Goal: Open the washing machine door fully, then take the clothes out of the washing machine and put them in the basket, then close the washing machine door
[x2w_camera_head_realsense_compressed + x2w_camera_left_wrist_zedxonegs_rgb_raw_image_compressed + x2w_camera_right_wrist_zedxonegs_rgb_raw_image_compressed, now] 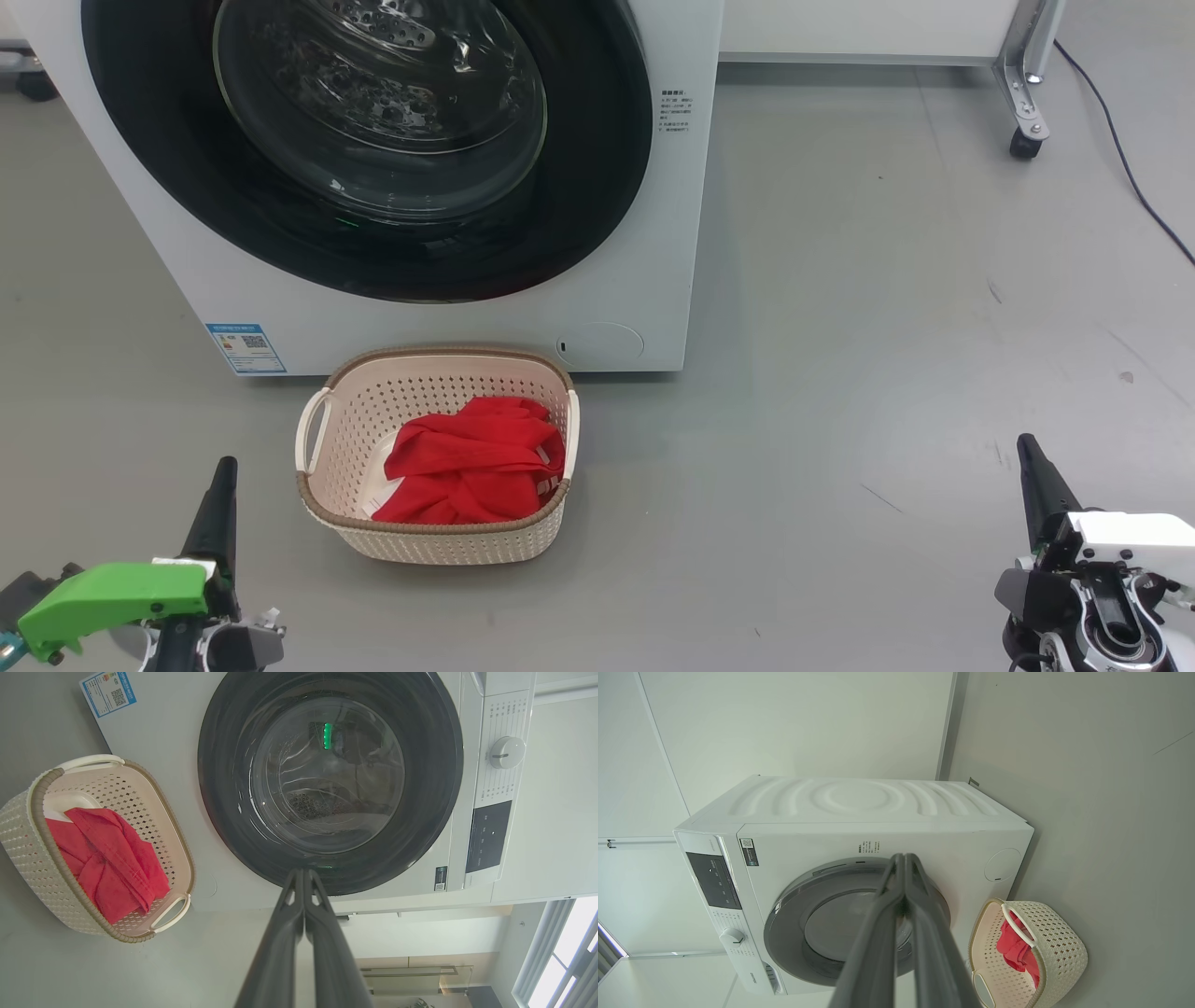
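Left hand [224,469] closed, empty; clothes [471,462] in basket [448,353].

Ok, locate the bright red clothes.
Head view, lower centre-left: bright red clothes lie inside the cream perforated basket, just before the white washing machine.
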